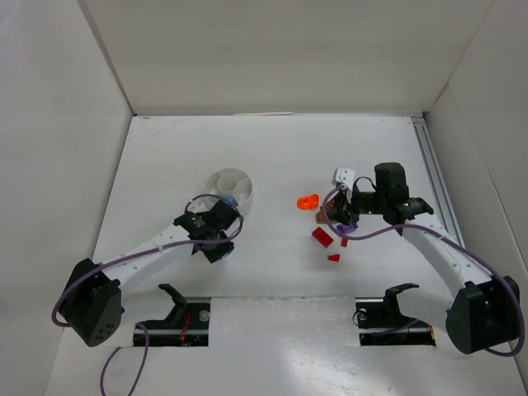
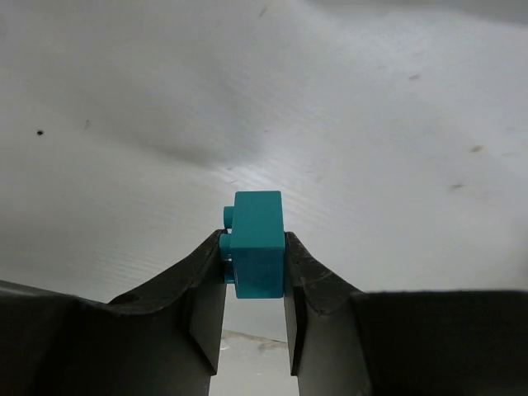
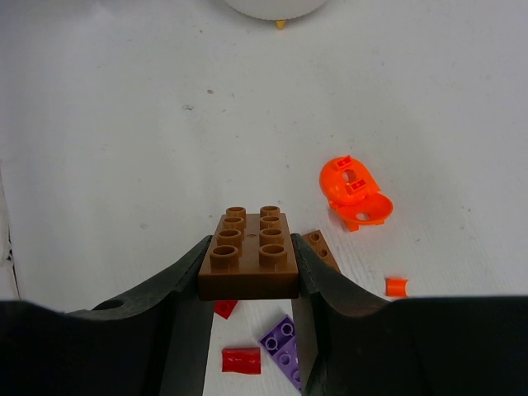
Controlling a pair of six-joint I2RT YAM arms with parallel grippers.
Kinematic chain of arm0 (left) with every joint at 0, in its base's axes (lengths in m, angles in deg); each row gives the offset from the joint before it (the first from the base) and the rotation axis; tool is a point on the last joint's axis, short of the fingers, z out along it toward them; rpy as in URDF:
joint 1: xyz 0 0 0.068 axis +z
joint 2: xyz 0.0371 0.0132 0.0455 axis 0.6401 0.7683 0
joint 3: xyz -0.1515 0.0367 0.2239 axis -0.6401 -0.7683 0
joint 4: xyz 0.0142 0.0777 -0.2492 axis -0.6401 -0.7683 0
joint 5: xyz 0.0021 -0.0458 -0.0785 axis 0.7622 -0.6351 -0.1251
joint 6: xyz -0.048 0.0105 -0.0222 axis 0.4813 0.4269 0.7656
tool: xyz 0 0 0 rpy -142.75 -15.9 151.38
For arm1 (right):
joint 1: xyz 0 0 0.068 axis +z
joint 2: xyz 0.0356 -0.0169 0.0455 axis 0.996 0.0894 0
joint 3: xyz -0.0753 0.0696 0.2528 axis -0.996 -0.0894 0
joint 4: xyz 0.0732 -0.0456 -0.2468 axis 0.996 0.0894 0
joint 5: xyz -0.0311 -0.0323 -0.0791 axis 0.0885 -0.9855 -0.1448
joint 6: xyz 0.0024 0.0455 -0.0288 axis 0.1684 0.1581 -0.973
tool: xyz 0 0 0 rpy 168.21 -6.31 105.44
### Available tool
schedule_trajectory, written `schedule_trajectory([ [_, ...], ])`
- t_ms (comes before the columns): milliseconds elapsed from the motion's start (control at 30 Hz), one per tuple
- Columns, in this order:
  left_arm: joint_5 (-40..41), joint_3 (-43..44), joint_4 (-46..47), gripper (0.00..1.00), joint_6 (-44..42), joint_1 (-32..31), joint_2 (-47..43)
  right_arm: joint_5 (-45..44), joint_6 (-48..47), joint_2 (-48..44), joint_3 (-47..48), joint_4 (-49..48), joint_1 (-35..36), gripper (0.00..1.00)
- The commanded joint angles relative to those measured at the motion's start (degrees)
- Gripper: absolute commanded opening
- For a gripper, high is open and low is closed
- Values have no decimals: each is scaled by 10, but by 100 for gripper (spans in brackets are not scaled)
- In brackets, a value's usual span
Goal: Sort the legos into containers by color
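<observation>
1. The left end effector (image 2: 256, 272) is clamped on a teal brick (image 2: 257, 243). Its two dark fingers press the brick's sides, and the studs point left in the wrist view.
2. The white tabletop (image 2: 371, 124) fills the view behind that brick.
3. Seen from above, this end effector sits just on the near side of the white dish (image 1: 217, 178), left of the tabletop's middle.
4. The right end effector (image 3: 250, 289) grips a brown brick (image 3: 250, 252) by its long sides, studs up.
5. Loose pieces lie on the tabletop under and around it:
   - a purple plate (image 3: 285, 342)
   - a red brick (image 3: 241, 360)
   - a second red piece (image 3: 224, 308), partly hidden by the left finger
   - a small brown piece (image 3: 320, 247) just beside the right finger
6. Farther right lie a tiny orange piece (image 3: 397, 286) and, beyond it, an orange ring piece (image 3: 355, 190).
7. The white dish lies well apart from this cluster, at the top edge of the right wrist view.
</observation>
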Motion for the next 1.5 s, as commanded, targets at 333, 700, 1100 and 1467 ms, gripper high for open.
schedule_trajectory([
  [333, 156, 199, 121, 17, -139, 59, 18, 6, -10, -12, 21, 4, 5, 21],
  [700, 114, 190, 174, 17, -180, 118, 47, -5, -15, -7, 32, 17, -6, 21],
  [1100, 81, 154, 231, 19, -200, 139, 59, -17, -21, -7, 32, 27, -11, 21],
  [1467, 80, 118, 219, 23, -177, 139, 53, -22, -21, 10, 37, 27, -11, 21],
])
